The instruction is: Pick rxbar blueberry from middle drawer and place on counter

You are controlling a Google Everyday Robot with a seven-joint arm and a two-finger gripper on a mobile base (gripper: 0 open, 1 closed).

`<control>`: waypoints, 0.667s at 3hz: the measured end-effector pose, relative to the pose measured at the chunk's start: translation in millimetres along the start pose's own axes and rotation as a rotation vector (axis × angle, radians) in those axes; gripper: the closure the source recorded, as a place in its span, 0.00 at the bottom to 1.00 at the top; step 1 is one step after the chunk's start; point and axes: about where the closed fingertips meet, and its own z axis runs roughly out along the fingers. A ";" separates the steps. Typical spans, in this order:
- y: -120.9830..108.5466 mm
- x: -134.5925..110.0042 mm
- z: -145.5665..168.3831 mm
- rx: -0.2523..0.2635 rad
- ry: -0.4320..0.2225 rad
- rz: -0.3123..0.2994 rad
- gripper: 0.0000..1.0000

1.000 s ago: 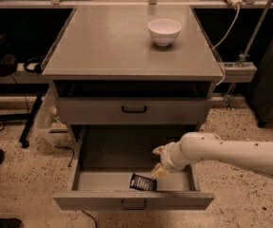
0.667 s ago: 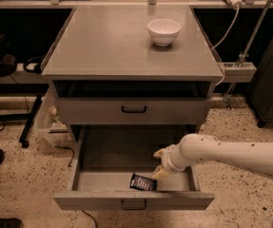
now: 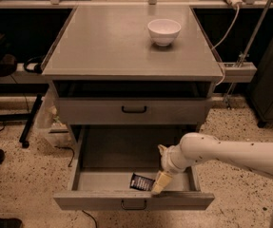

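Note:
The middle drawer (image 3: 108,178) is pulled out wide at the bottom of the grey cabinet. The rxbar blueberry (image 3: 141,182), a small dark bar with pale lettering, lies on the drawer floor near the front wall, right of centre. My gripper (image 3: 158,185) reaches down into the drawer from the right on a white arm. Its tip is right beside the bar's right end, and I cannot tell whether it touches the bar. The counter (image 3: 117,44) is the flat grey top of the cabinet, well above the gripper.
A white bowl (image 3: 164,31) stands on the counter at the back right. Another grey drawer front with a black handle (image 3: 134,109) sits above the open drawer. Cables and a rail run to the right, and shoes rest on the speckled floor at the left.
My gripper has moved down and toward the drawer's front, closer to the bar's right end. The bar has not moved.

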 end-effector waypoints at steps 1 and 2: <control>-2.1 -9.7 9.8 0.004 -0.013 -0.022 0.73; -5.7 -21.2 16.1 0.021 -0.022 -0.035 0.92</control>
